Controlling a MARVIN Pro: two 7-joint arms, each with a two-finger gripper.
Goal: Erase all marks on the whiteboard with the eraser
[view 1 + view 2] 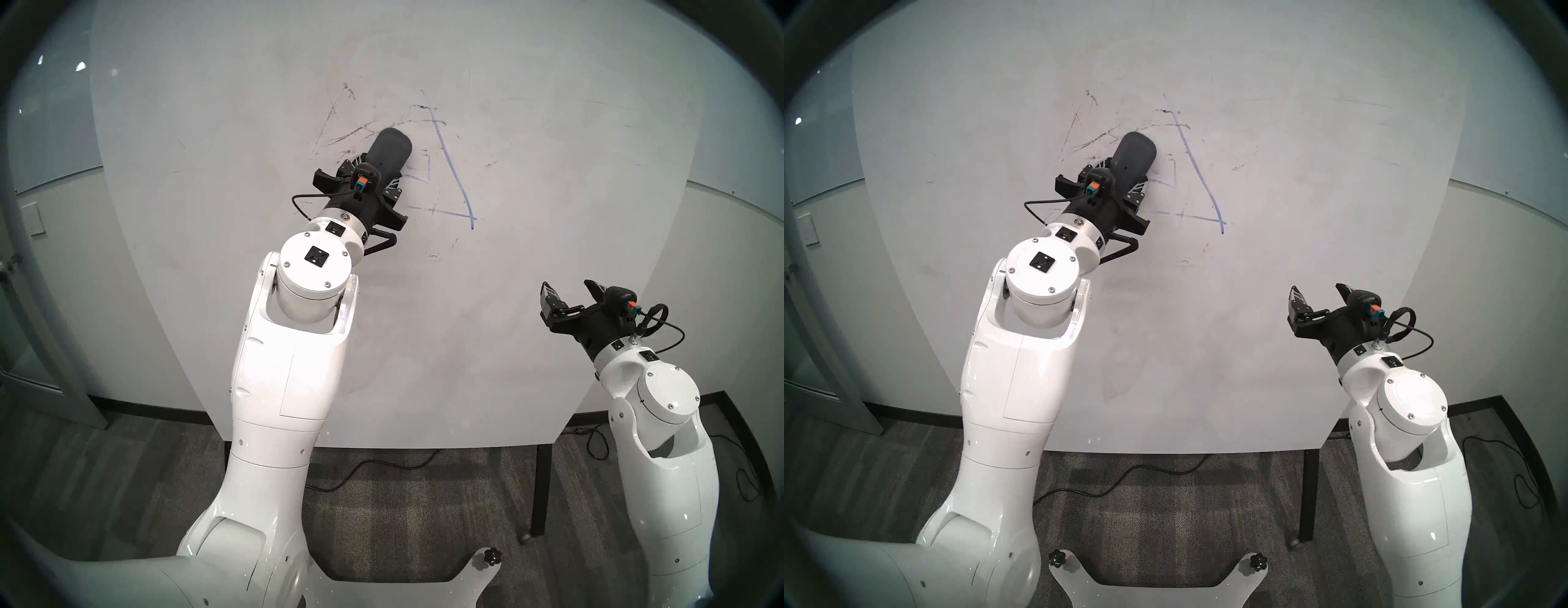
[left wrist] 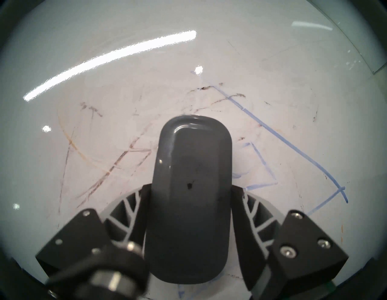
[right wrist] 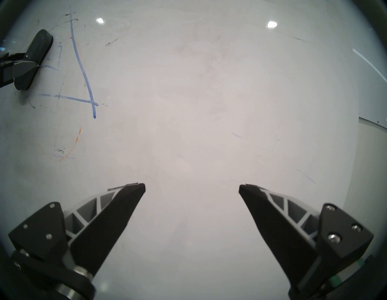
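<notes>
Whiteboard point(image 1: 551, 297), glossy white, bears thin blue marks point(image 1: 456, 170); left tool point(image 1: 375, 176) clamps the dark grey oblong eraser point(image 1: 390, 148), apparently pressed flat for wiping; right tool point(image 1: 570, 293) gapes empty.

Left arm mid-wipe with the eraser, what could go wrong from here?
1. The left gripper grips the eraser near its rear half; pressure on the whiteboard could lever it loose.
2. The long blue line lies right of the eraser and may get missed.
3. Brown streaks may just smear.
</notes>
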